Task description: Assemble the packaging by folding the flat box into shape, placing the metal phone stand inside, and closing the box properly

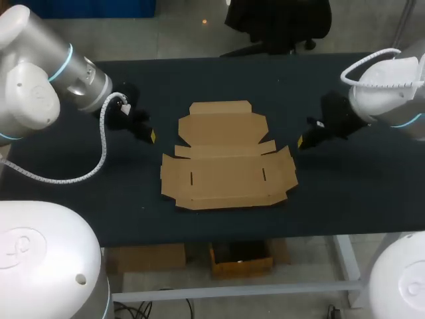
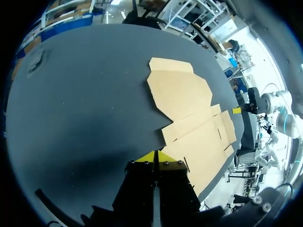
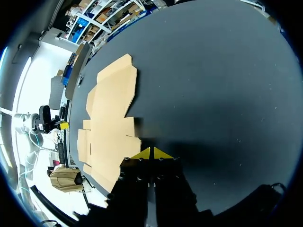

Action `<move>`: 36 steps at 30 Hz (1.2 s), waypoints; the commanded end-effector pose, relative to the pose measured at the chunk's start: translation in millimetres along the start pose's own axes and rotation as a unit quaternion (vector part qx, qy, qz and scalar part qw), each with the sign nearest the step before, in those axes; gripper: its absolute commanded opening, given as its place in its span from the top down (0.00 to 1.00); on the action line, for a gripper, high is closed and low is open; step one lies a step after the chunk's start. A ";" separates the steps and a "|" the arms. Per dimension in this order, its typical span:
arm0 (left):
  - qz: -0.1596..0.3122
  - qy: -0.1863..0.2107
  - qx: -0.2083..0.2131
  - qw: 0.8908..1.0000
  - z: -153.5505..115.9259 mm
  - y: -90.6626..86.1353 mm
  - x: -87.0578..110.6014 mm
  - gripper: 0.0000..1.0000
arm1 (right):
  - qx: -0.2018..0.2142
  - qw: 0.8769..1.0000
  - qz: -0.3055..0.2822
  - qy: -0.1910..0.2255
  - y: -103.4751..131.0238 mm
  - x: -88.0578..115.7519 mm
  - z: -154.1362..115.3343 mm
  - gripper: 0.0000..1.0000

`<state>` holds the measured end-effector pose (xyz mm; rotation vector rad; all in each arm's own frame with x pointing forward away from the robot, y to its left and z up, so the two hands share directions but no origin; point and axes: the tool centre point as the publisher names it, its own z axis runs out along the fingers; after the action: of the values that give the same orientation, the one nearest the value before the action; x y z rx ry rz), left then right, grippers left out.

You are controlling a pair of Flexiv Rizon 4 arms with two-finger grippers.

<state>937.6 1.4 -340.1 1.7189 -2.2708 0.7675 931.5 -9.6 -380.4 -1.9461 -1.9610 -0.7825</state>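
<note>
A flat box (image 1: 226, 159) of plain brown cardboard is laid out near the middle of the table (image 1: 345, 199), wholly unfolded, every panel and flap resting flat on the surface. Its outline is die-cut: a narrower panel with chamfered corners and a short tuck flap is seen at the far side, and a wider panel with angled side flaps at the near side. Two short slots are cut into the near panel, and crease lines are marked between the panels. The cardboard is matte and smooth.

The table is covered in a dark, dull, blue-black material with a fine even texture.

The left gripper (image 1: 151, 135) is held just left of the box's far panel, apart from it; the right gripper (image 1: 301, 141) is held just right of the box, also apart. In the left wrist view the box (image 2: 189, 109) is seen ahead and to the right of the left gripper (image 2: 154, 156), whose yellow tips are clenched together on nothing. In the right wrist view the box (image 3: 111, 109) is seen ahead and to the left of the right gripper (image 3: 151, 152), its tips likewise pressed together with nothing between them
</note>
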 end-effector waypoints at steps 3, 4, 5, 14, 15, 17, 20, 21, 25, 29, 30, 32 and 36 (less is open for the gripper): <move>0.004 0.002 0.002 1.000 2.1 -1.6 2.1 1.00 | -0.001 1.000 0.000 0.000 -1.0 0.1 -0.7 1.00; -0.001 0.003 0.003 1.000 3.4 -3.7 3.8 1.00 | 0.001 1.000 -0.009 0.000 2.3 1.9 0.7 1.00; 0.007 0.002 0.004 1.000 4.3 -4.8 5.5 1.00 | 0.000 1.000 -0.014 0.009 5.1 2.8 1.7 1.00; 0.041 0.000 0.004 0.999 12.5 -13.0 8.8 1.00 | 0.013 0.999 -0.040 0.020 24.6 5.6 16.1 1.00; 0.041 0.000 0.004 0.999 14.5 -13.5 8.6 1.00 | 0.013 0.999 -0.041 0.020 25.5 6.0 17.3 1.00; 0.049 0.006 0.002 0.999 18.0 -14.2 8.1 1.00 | 0.017 0.999 -0.043 0.020 27.6 5.9 21.3 1.00; 0.047 0.013 0.001 0.999 23.7 -15.2 6.1 1.00 | 0.023 0.998 -0.044 0.024 30.9 3.3 27.9 1.00; 0.045 0.019 0.002 0.999 26.1 -14.8 5.7 1.00 | 0.024 0.998 -0.045 0.028 31.6 2.5 29.6 1.00; 0.047 0.025 0.007 0.999 36.1 -12.3 5.8 1.00 | 0.023 0.998 -0.045 0.032 31.1 2.8 34.5 1.00; 0.048 0.028 0.012 0.998 42.0 -12.2 4.7 1.00 | 0.021 0.998 -0.045 0.038 32.2 -0.1 39.0 1.00; 0.048 0.028 0.013 0.998 44.0 -12.6 4.0 1.00 | 0.021 0.998 -0.044 0.040 32.5 -1.0 39.9 1.00; 0.043 0.025 0.014 0.999 47.4 -14.5 1.9 1.00 | 0.019 0.998 -0.045 0.043 32.4 -1.7 41.5 1.00; 0.021 0.023 0.021 0.999 50.9 -16.7 -2.4 1.00 | 0.015 0.998 -0.043 0.048 33.5 -3.7 43.5 1.00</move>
<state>958.9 -22.9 -374.5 1.6494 -2.2872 0.8611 970.6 11.7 -408.4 -1.8100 -2.0139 -0.8294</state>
